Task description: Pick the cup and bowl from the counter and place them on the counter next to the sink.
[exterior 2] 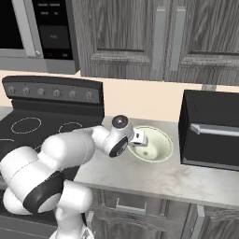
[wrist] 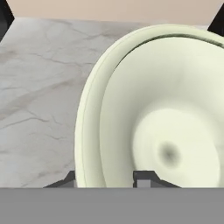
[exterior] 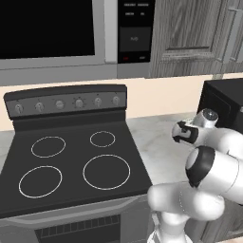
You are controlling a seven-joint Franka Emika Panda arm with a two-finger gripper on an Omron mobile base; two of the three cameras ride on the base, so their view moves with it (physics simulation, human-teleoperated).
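Pincer [wrist: 105, 178]: tips straddle the bowl [wrist: 166, 118] rim, one inside, one outside, still open.
Bowl place: tabletop [exterior 2: 154, 179], between stove [exterior 2: 42, 128] and black appliance [exterior 2: 210, 130].
Hidden: fingers mostly cut off.

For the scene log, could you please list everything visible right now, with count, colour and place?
bowl: one, pale cream-green, on the counter between stove and black box
counter: one, light marbled stone, right of the stove
stove: one, black, four ring burners, knobs along its back panel
microwave: one, grey with dark door, above the stove
black box: one, black appliance with a grey handle, on the counter right of the bowl
cabinets: dark grey wood, on the wall above the counter
arm: one, white with dark joints
gripper: one, fingers straddling the bowl's near rim, still open
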